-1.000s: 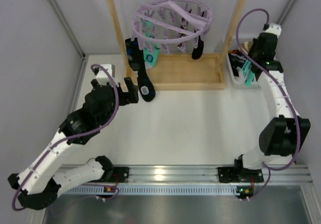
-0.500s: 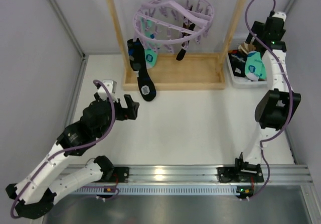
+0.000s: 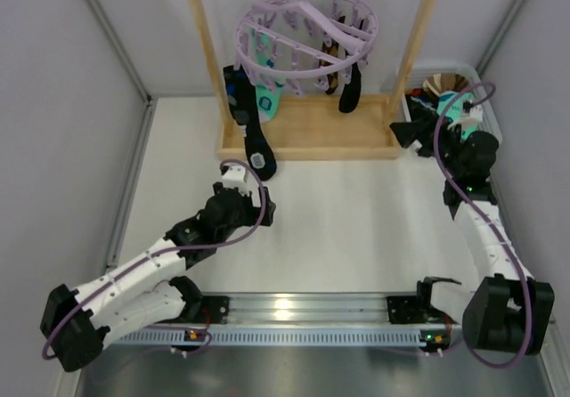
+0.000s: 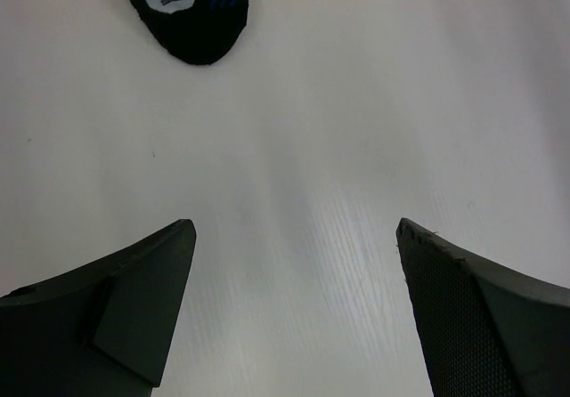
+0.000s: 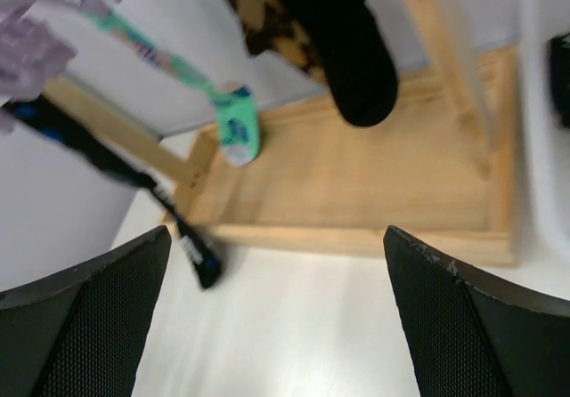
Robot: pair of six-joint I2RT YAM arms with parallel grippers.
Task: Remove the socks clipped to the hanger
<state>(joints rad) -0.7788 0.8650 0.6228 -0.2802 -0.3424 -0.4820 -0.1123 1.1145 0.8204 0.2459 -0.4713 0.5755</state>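
Fingers [image 5: 476, 317] of the right gripper [image 5: 276, 241] were seen spread wide with nothing between them, pointed toward the wooden frame stand [image 5: 383, 183]. Just beyond them a short black sock [image 5: 352, 59] was hanging from the round lilac plastic hanger [image 3: 334, 34]. A brown-and-white checked cloth [image 5: 267, 14] hung beside it and a mint-turquoise sock [image 5: 236, 125] farther left. A long black sock [image 3: 254, 143] with a white patch print hung past the stand's base, its toe over the white tabletop [image 3: 338, 228]. The left gripper [image 4: 294, 237] was likewise held released and empty, low over the tabletop, with the toe of the long black sock a little ahead of it.

The step in hand was judged to be the return for another sock. Three were seen clipped, so the task was only partly done. The long black sock would likely be taken next by the left gripper. A grip on the fabric below its peg and a steady downward pull would be called for, and some swing of the ring may have to be allowed for.

Against the earlier frames, the right fingers had been clenched over the white bin [image 3: 463, 68] a second before and were since opened, and the arm was swung back toward the stand. The left arm was brought from the left side toward the middle of the tabletop.
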